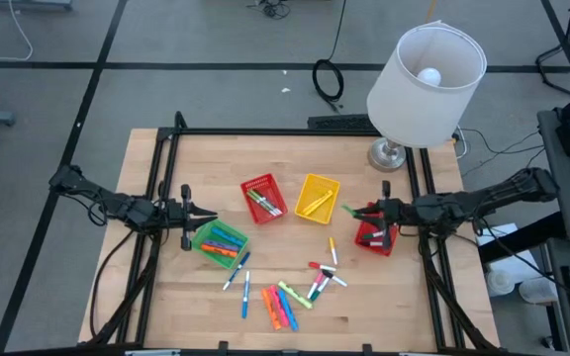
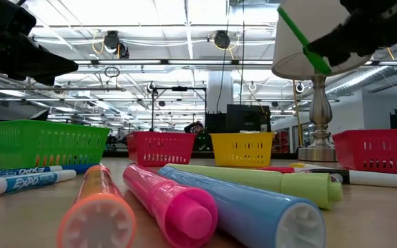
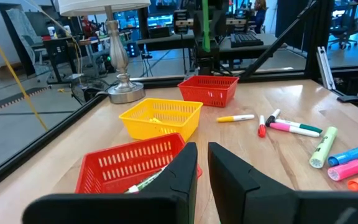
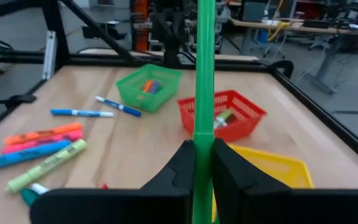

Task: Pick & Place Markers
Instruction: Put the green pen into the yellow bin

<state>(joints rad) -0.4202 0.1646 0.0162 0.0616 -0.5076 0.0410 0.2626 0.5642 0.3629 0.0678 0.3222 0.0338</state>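
Several markers lie loose on the wooden table near its front edge (image 1: 280,305), among them a blue one (image 1: 245,295) and a yellow one (image 1: 332,249). More markers lie in the green basket (image 1: 219,240) and in the middle red basket (image 1: 262,198). My right gripper (image 1: 362,211) hovers at the right over a second red basket (image 1: 376,240), shut on a green marker (image 4: 204,74). My left gripper (image 3: 202,155) waits level at the left, just beyond the green basket. Its fingers stand a narrow gap apart with nothing between them. My right gripper pinches the green marker between its two fingers at the step where cap meets barrel (image 4: 202,134). The fingers come level from the table's right and cross the steeply upright marker. The marker is lifted clear, and its free end (image 2: 284,15) sticks out past the fingertips, slanting upward.
A yellow basket (image 1: 317,196) stands between the two red ones. A lamp with a white shade (image 1: 426,69) stands on its metal foot (image 1: 388,155) at the far right corner. A black frame (image 1: 162,168) edges the table. Bare wood lies along the far edge.
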